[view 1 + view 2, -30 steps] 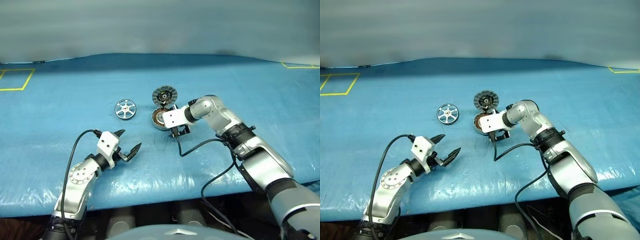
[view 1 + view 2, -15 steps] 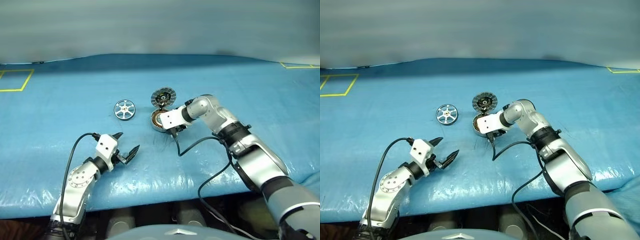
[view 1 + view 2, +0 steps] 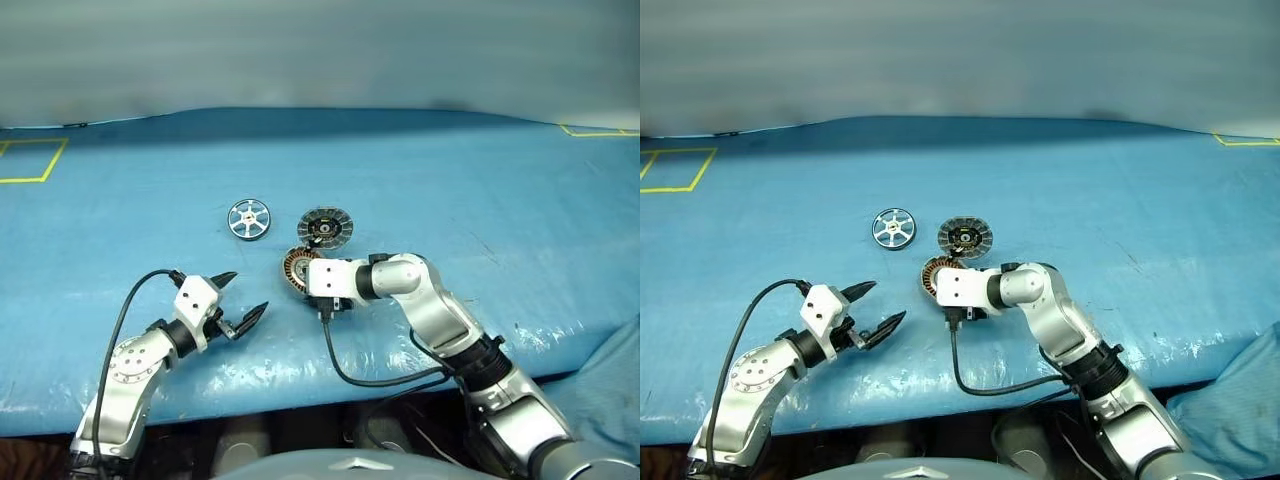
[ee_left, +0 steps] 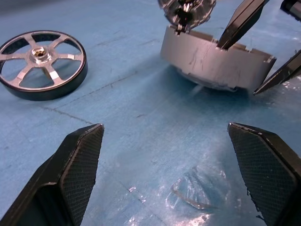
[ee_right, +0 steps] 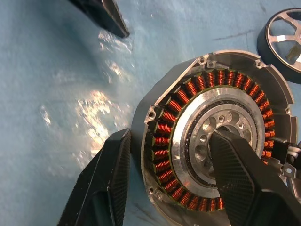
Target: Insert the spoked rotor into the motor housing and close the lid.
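Observation:
The motor housing (image 3: 294, 268), a silver cup with copper windings (image 5: 165, 123), sits near the table's middle. My right gripper (image 3: 299, 274) is shut on it, with one finger outside its wall and the other finger (image 5: 235, 174) in its centre. Just behind the housing is the lid (image 3: 326, 227), its dark-centred segmented face showing. The spoked rotor (image 3: 249, 218) lies flat to the lid's left, also seen as the spoked rotor (image 4: 42, 63). My left gripper (image 3: 246, 293) hovers open and empty, nearer me and left of the housing (image 4: 211, 61).
Blue plastic sheeting (image 3: 480, 200) covers the whole table. Yellow tape marks (image 3: 30, 160) sit at the far left and far right corners. A black cable (image 3: 360, 378) loops from my right wrist back to my right forearm.
My right gripper has closed on the housing and dragged it toward me and to the left, and the lid came along with it. The left gripper drew back slightly, still open.

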Available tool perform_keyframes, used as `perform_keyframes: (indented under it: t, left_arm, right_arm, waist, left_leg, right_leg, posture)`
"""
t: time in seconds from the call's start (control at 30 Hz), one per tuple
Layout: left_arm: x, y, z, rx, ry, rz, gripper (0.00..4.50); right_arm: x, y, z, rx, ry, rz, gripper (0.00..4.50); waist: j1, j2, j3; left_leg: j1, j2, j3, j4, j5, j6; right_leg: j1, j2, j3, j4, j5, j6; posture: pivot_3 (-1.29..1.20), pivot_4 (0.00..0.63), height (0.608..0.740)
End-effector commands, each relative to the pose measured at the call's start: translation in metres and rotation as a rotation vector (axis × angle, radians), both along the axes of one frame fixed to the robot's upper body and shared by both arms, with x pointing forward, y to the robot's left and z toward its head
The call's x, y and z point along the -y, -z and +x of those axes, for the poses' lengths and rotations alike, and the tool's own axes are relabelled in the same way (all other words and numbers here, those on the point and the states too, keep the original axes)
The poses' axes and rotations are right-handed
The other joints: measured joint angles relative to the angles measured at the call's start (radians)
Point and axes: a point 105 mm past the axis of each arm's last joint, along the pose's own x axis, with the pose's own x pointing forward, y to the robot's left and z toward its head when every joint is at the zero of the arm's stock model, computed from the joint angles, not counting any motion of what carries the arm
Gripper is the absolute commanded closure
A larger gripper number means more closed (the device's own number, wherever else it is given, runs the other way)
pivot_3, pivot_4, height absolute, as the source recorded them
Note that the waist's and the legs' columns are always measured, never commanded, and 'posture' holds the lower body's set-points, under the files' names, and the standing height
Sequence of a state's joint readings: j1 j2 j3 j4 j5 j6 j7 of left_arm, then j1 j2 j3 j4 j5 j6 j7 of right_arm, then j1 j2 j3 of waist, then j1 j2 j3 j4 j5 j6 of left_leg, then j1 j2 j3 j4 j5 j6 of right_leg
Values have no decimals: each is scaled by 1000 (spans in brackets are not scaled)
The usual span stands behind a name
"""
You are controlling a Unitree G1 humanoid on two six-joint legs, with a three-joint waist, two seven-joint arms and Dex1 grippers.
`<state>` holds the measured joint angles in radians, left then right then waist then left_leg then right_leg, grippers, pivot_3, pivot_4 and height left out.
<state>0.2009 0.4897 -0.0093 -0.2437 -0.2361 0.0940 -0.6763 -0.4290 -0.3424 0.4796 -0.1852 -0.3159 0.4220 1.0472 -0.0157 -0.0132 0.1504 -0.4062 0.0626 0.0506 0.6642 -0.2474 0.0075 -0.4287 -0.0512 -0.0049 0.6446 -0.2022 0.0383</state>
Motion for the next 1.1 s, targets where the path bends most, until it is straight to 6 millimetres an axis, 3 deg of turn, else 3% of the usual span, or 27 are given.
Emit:
perform_keyframes:
  t: [0.03, 0.27, 0.6, 0.73, 0.83, 1.1]
  left_arm:
    - [0, -13, -3, 56, 21, 3, 0]
    - [-3, -10, -6, 49, 13, 24, 0]
    - [-2, -10, -5, 52, 6, 34, 0]
    - [-2, -10, -4, 55, 4, 38, 0]
    - [-3, -11, -3, 61, 2, 46, 0]
    - [-1, -11, -6, 53, 23, 36, 0]
  right_arm:
    - [-9, -24, -6, 39, 14, 77, 2267]
    - [-23, -17, -17, -33, 37, 107, 2267]
    - [-25, -8, -19, -59, 56, 76, 2267]
    - [-24, -6, -18, -52, 61, 61, 962]
    - [-31, -23, -24, -89, 55, 184, 18]
    - [-27, -58, -32, -207, 75, 446, 18]
  waist:
    - [2, 0, 0]
    - [4, 0, 0]
    - [3, 0, 0]
    - [3, 0, 0]
    - [3, 0, 0]
    - [4, -1, 0]
  left_leg:
    - [0, 0, 0, 0, 0, 0]
    - [-2, 0, -1, 0, 0, 0]
    - [-2, 0, -1, 0, 0, 0]
    - [-2, 0, -1, 0, 0, 0]
    - [-2, 0, -1, 0, 0, 0]
    - [-3, 0, -1, 0, 0, 0]
  right_leg:
    - [0, 0, 0, 0, 0, 0]
    - [-1, 0, 0, 0, 0, 0]
    - [-2, 0, -1, 0, -2, 3]
    - [-2, 0, -1, 0, -2, 3]
    - [-2, 0, -1, 0, -2, 3]
    - [-1, 0, -1, -1, -2, 3]
  posture:
    - [0, 150, 740]
    - [0, 150, 740]
    - [0, 150, 740]
    - [0, 150, 740]
    - [0, 150, 740]
    - [0, 150, 740]
